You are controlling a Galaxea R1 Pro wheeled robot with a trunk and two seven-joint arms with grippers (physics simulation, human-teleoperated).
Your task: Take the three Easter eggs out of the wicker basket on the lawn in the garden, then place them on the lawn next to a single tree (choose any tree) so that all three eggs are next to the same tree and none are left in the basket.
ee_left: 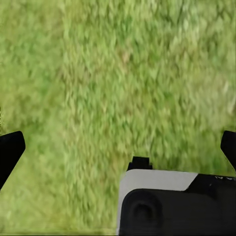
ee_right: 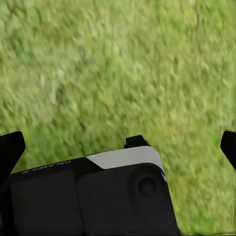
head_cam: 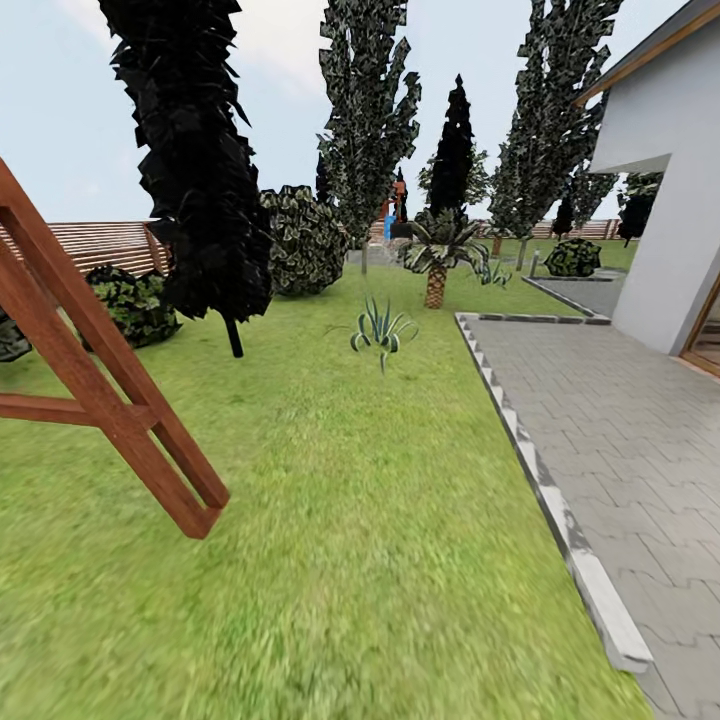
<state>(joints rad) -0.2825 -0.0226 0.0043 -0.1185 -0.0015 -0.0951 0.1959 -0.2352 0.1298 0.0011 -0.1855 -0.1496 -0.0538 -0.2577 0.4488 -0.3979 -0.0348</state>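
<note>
"How far along is it, do you think?"

"Hard to call; the lawn (head_cam: pixel 350 520) is all around, but I spot no basket and no eggs, so I can't say where they are; the tree (head_cam: pixel 368 110) with the pale trunk stands far ahead."

"And the wrist views?"

"Bare grass under each; the left gripper (ee_left: pixel 118 147) and right gripper (ee_right: pixel 118 147) both look spread wide, nothing between the fingers; the head view adds the paving (head_cam: pixel 620 420) and a wooden frame (head_cam: pixel 100 390)."
</note>
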